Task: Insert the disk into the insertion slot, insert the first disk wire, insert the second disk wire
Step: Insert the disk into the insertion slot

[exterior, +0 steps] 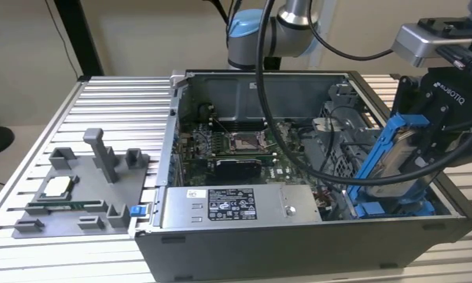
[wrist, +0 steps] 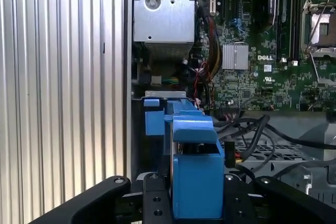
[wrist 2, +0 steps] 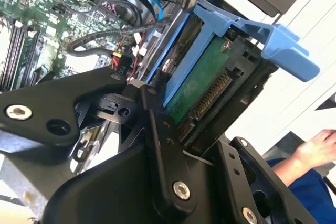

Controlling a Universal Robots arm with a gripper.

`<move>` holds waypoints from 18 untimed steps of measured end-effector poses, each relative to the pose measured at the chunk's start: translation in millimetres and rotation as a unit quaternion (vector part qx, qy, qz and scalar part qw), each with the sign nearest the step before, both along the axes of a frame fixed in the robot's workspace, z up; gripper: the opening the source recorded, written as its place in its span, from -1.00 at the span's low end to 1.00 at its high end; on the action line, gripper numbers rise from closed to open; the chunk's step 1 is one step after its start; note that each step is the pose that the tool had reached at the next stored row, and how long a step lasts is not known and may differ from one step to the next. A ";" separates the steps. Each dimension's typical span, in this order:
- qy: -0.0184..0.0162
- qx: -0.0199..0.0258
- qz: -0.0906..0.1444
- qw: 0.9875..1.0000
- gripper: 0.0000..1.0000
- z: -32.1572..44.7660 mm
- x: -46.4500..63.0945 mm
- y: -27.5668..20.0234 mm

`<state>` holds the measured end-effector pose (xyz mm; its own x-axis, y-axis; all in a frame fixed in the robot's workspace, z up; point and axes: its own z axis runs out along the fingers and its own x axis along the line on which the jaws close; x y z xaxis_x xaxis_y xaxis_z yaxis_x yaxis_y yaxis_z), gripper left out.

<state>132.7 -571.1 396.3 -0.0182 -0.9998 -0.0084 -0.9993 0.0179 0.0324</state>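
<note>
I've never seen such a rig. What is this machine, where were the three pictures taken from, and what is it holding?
It is a robot arm with a black gripper for a hand. The exterior view comes from a camera off the arm; both wrist views come from cameras riding on the arm. On the ribbed metal table stand an open computer case and a grey parts tray. The gripper grips the disk, a drive in a blue frame. It is tilted, its lower end down by the insertion slot inside the case.
</note>
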 end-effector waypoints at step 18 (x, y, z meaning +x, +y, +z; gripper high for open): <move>0.000 0.000 0.000 1.000 -1.00 -32.7 0.1 0.0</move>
<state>132.8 -571.0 363.6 -0.0183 -0.9998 -0.0085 -0.9993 0.0180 0.0324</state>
